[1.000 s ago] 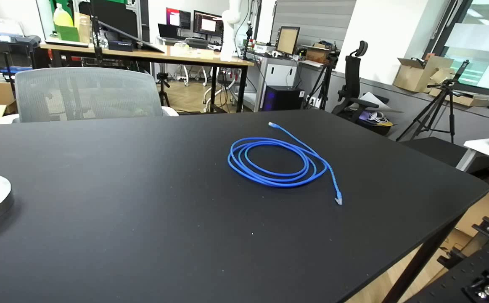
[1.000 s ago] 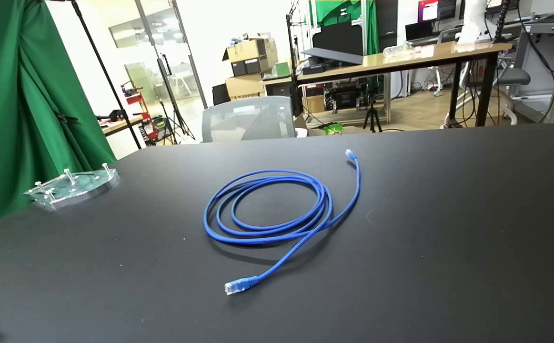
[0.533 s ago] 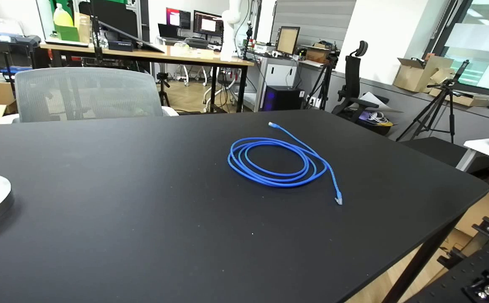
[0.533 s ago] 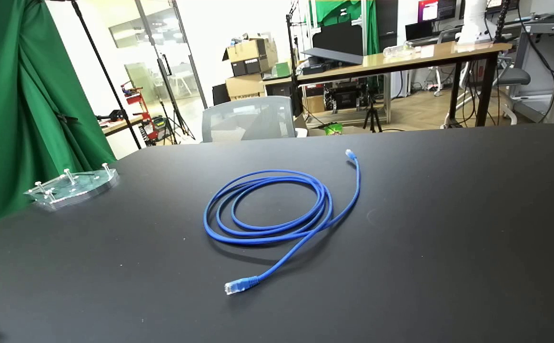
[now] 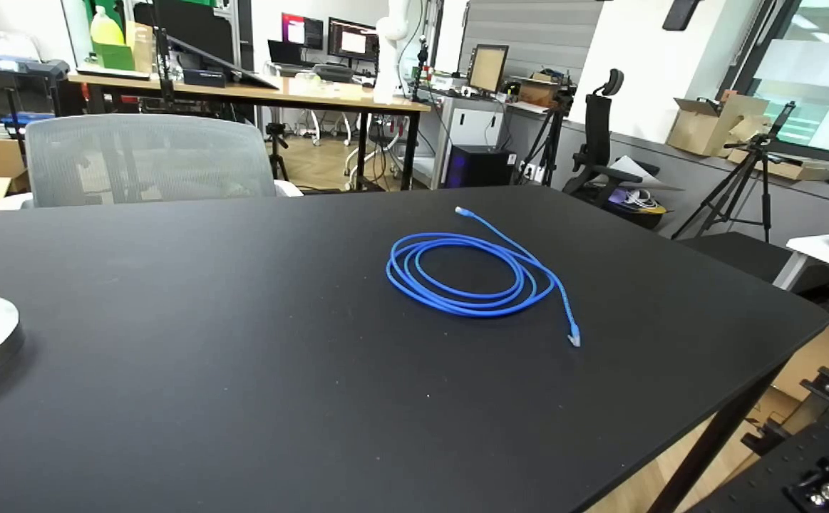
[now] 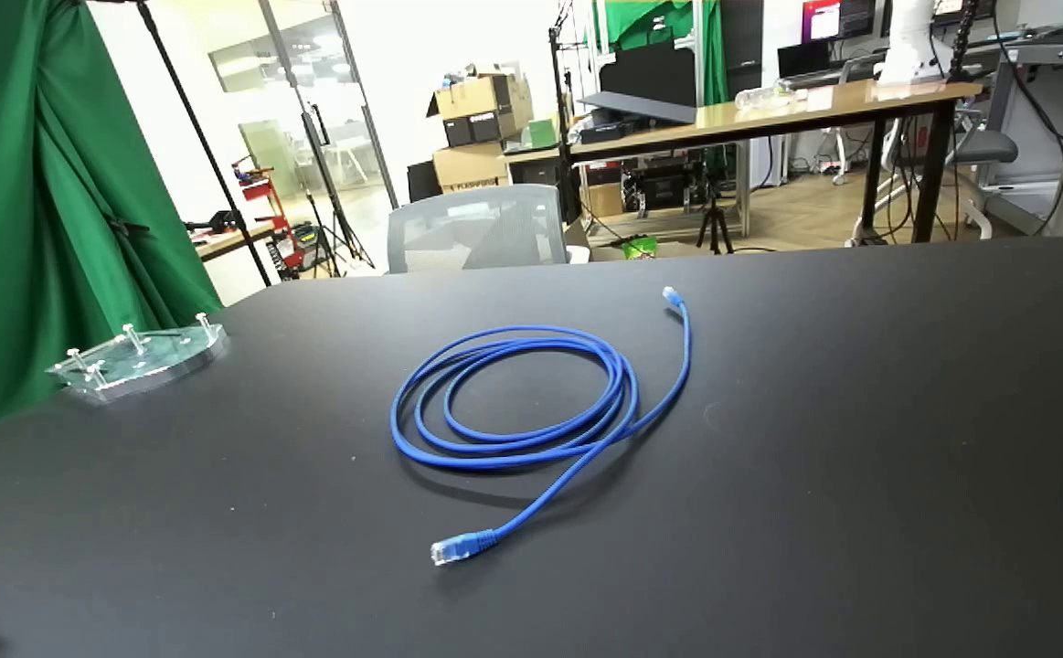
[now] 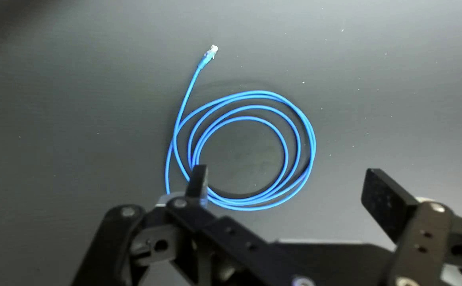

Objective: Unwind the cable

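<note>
Entering an exterior view up top: dark part (image 5: pixel 681 13), probably the gripper (image 7: pixel 286 171); fingers (image 7: pixel 385 200) wide apart. Cable (image 6: pixel 494 462) unmoved, coiled on black table (image 5: pixel 243 356); approach likely starting, unwinding not begun.

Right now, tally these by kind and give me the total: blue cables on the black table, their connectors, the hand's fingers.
Blue cable: 1, lying in loops
Connectors: 2, both visible in both exterior views
Fingers of the hand: 2, spread apart in the wrist view
Total: 5
</note>
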Robot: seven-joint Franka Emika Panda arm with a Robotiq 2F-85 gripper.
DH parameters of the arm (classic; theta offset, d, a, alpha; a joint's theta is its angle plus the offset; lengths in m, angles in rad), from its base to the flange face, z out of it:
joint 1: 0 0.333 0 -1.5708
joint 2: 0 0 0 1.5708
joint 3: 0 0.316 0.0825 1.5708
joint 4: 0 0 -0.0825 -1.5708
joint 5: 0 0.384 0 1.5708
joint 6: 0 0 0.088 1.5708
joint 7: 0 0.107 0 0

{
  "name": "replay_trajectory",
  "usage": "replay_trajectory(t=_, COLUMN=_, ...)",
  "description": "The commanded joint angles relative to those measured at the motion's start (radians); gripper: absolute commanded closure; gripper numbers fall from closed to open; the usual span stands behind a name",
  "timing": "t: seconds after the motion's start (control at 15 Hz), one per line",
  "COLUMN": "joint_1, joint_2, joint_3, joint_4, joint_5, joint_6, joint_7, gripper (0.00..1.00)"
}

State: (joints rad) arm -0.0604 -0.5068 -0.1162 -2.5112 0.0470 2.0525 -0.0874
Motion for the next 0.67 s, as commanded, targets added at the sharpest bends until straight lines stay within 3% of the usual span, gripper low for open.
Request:
replay_trajectory(t=0.0, joint_1=-0.026, joint_2=0.112, joint_3=-0.043, joint_4=0.049, joint_5=0.016, joint_6=0.033, joint_7=-0.029, gripper=0.00)
replay_trajectory(t=0.6, joint_1=-0.031, joint_2=0.414, joint_3=0.006, joint_4=0.210, joint_5=-0.057, joint_6=0.088, joint_7=0.016, gripper=0.00)
